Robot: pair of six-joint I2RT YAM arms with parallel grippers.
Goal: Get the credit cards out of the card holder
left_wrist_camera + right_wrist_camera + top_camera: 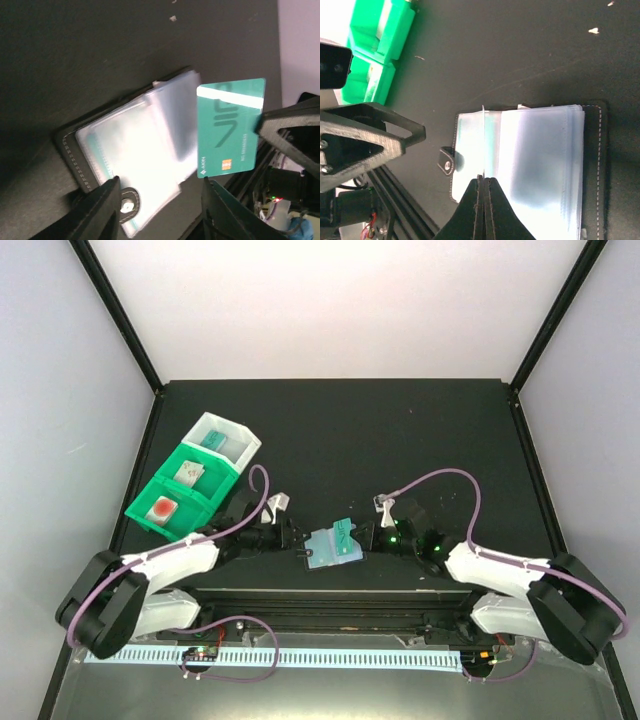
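Observation:
The black card holder [325,550] lies open on the table between my two grippers, its clear plastic pockets [135,145] facing up. A teal credit card [230,130] with white marks stands above the holder's right side. My right gripper [483,177] is shut on this card [483,140], which shows edge-on in the right wrist view. My left gripper [160,182] is open at the holder's left edge, with only the snap tab [127,205] by its left finger. From above, the left gripper [298,540] and the right gripper [368,537] flank the holder closely.
A green bin [150,520] and a white bin [240,435] sit at the back left, each compartment holding a card. Black side rails bound the table. The arm bases and a cable track [300,655] run along the near edge.

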